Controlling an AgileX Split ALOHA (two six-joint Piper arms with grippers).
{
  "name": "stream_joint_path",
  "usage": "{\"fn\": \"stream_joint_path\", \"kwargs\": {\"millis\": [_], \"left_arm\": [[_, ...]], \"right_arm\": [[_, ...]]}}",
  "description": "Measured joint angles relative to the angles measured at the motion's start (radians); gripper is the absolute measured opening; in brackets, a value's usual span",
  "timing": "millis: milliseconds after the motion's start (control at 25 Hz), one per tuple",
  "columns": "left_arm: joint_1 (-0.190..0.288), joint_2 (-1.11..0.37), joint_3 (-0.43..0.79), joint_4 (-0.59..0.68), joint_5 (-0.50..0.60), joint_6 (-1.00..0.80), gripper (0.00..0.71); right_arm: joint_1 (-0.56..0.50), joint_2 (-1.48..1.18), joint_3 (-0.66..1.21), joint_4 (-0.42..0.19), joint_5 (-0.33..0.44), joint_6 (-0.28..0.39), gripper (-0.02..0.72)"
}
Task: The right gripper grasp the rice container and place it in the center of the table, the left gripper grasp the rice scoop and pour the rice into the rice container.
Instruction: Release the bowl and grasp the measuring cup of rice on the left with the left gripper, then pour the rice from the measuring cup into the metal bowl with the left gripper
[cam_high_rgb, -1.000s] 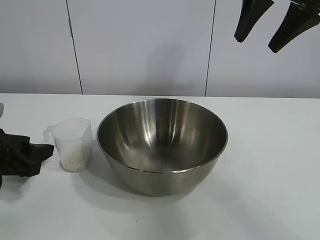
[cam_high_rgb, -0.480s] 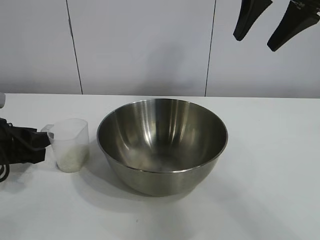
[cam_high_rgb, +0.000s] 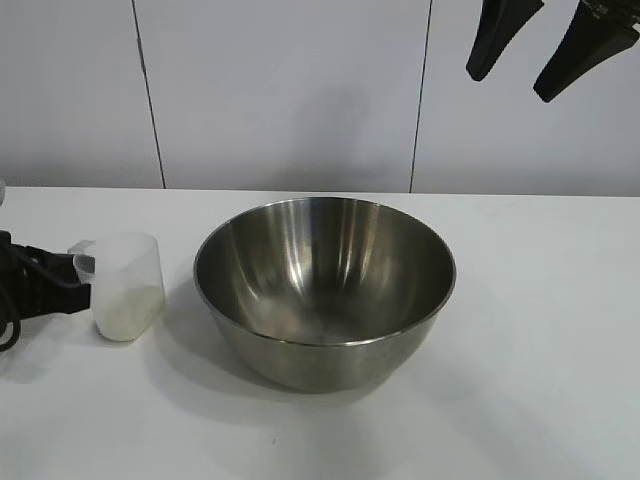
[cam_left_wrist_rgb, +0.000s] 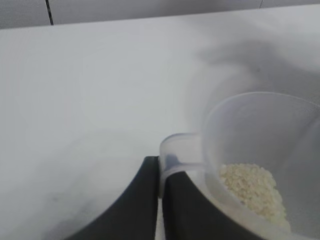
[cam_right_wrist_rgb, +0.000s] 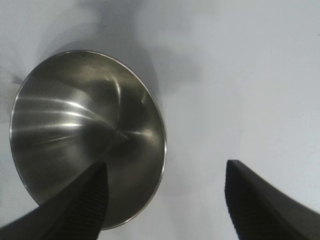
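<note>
The rice container (cam_high_rgb: 325, 290), a wide steel bowl, stands empty in the middle of the table (cam_high_rgb: 540, 340). To its left is the rice scoop (cam_high_rgb: 125, 287), a clear plastic cup with a little rice (cam_high_rgb: 128, 305) at its bottom. My left gripper (cam_high_rgb: 78, 283) is shut on the scoop's side handle (cam_left_wrist_rgb: 177, 147). In the left wrist view the left gripper (cam_left_wrist_rgb: 161, 167) pinches that handle, beside the scoop (cam_left_wrist_rgb: 260, 125) and the rice (cam_left_wrist_rgb: 252, 192). My right gripper (cam_high_rgb: 512, 86) hangs open high at the back right. In the right wrist view the right gripper (cam_right_wrist_rgb: 166, 167) is well above the container (cam_right_wrist_rgb: 75, 125).
A white panelled wall (cam_high_rgb: 280, 90) runs behind the table. Bare tabletop (cam_right_wrist_rgb: 240, 75) lies right of the bowl and in front of it. A dark cable (cam_high_rgb: 8, 330) loops beside the left arm.
The left gripper has closed on the scoop's handle and drawn the scoop a little to the left, away from the bowl. The right gripper has hardly moved.
</note>
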Motion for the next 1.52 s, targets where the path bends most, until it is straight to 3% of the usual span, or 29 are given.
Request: {"fn": "stream_joint_path", "kwargs": {"millis": [200,280,400,600,760,920,1160,1400,1520], "left_arm": [[0.000,-0.168,0.000,0.061,0.002,-0.049,0.009],[-0.016,-0.250,-0.009,0.116,0.066,-0.069,0.009],[-0.118,-0.352,-0.058,0.164,0.251,-0.072,0.009],[-0.353,-0.373,-0.221,0.169,0.486,-0.061,0.009],[-0.457,-0.305,-0.360,0.169,0.654,0.084,0.009],[-0.493,-0.269,-0.410,0.093,0.763,0.405,0.009],[-0.555,-0.268,-0.415,-0.363,0.799,1.163,0.008],[-0.687,-0.268,-0.415,-0.856,0.626,1.956,0.008],[-0.733,-0.268,-0.415,-0.974,0.543,2.213,0.008]], "right_arm": [[0.000,0.000,0.000,0.000,-0.004,0.000,0.463],[0.000,0.000,0.000,0.000,-0.007,0.000,0.463],[0.000,0.000,0.000,0.002,-0.012,0.000,0.463],[0.000,0.000,0.000,0.006,-0.012,0.000,0.463],[0.000,0.000,0.000,0.006,-0.012,0.000,0.463],[0.000,0.000,0.000,0.007,-0.015,0.000,0.463],[0.000,0.000,0.000,0.009,-0.017,0.000,0.463],[0.000,0.000,0.000,0.009,-0.018,0.000,0.463],[0.000,0.000,0.000,0.009,-0.018,0.000,0.463]]}}
